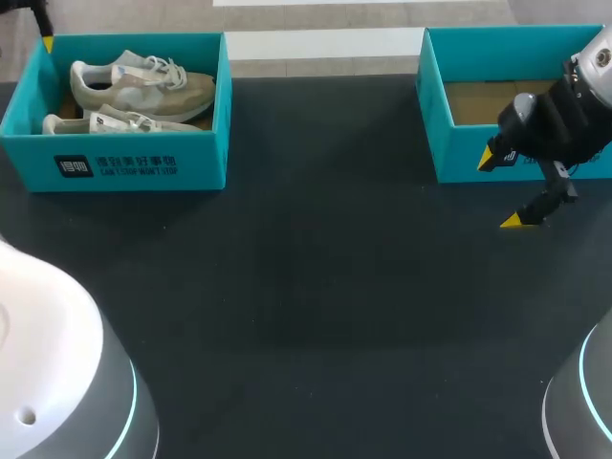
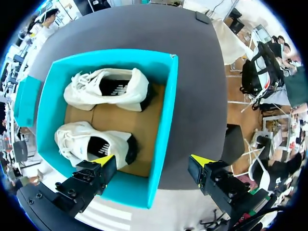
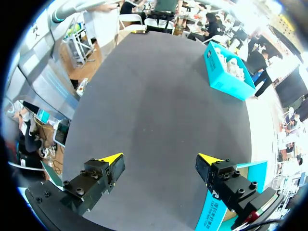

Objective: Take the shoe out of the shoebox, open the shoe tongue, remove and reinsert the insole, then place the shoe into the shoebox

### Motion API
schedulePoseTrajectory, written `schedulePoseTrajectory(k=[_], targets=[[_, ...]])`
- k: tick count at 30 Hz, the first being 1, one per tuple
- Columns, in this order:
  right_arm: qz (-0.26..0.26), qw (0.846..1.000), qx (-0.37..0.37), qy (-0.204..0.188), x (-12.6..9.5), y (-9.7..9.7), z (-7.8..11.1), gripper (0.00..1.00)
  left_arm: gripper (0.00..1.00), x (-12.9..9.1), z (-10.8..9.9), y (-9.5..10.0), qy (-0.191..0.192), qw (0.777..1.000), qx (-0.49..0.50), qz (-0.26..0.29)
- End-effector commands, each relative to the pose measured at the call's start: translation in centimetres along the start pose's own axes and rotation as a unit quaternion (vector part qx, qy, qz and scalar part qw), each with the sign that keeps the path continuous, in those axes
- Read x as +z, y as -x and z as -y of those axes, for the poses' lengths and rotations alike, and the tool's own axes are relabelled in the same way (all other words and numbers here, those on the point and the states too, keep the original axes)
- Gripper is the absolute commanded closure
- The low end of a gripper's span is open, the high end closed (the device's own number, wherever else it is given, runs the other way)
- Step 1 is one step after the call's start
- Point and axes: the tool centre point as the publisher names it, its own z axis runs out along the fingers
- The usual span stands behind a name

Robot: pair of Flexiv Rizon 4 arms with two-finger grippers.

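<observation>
Both sets of jaws are spread wide with nothing in them. The left gripper [image 2: 153, 161] hangs right above the shoebox [image 2: 168, 110], straddling one of its walls: one finger is over the inside, the other is outside over the table [image 1: 306, 287].

Both sneakers are in the shoebox, lying side by side with their openings up. The near sneaker [image 2: 94, 144] sits just under the left gripper's inside finger, and the far sneaker [image 2: 108, 89] lies along the opposite wall. My guess is the left arm is lined up for the near one, since that's the shortest drop, so we're at the very first step and nothing's been taken out.

What's in the way is the shoebox wall itself. With the fingers straddling it, a straight drop would hit cardboard, so I'd say the gripper needs to shift inward first. The sneakers are also close enough that the far one could get bumped.

The right gripper [image 1: 501, 189] is well away from the shoebox, across the table by the front wall of a second box [image 1: 440, 124], which is empty. It looks parked there to keep the middle free for the tongue and insole work.
</observation>
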Motion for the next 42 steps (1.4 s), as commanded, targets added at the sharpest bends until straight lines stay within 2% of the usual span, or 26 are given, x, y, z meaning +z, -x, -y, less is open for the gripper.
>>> schedulePoseTrajectory(k=[1,10,13,27,30,42], targets=[[-0.001,1.000,0.001,-0.002,0.2,0.1,-0.1,0.00,0.00,0.2,4.8,0.5,0.057,0.998,0.012,-0.004],[-0.001,1.000,0.001,-0.002,0.2,0.1,-0.1,0.00,0.00,1.1,8.3,2.4,0.076,0.996,0.033,-0.022],[-0.001,1.000,0.001,-0.002,0.2,0.1,-0.1,0.00,0.00,1.5,9.2,2.6,0.068,0.996,0.044,-0.031],[-0.001,1.000,0.001,-0.002,0.2,0.1,-0.1,0.00,0.00,1.5,9.2,2.6,0.068,0.996,0.044,-0.031],[-0.001,1.000,0.001,-0.002,0.2,0.1,-0.1,0.00,0.00,2.5,9.8,3.0,0.066,0.996,0.040,-0.034],[-0.001,1.000,0.001,-0.002,0.2,0.1,-0.1,0.00,0.00,5.1,9.8,3.6,0.040,0.997,0.049,-0.041]])
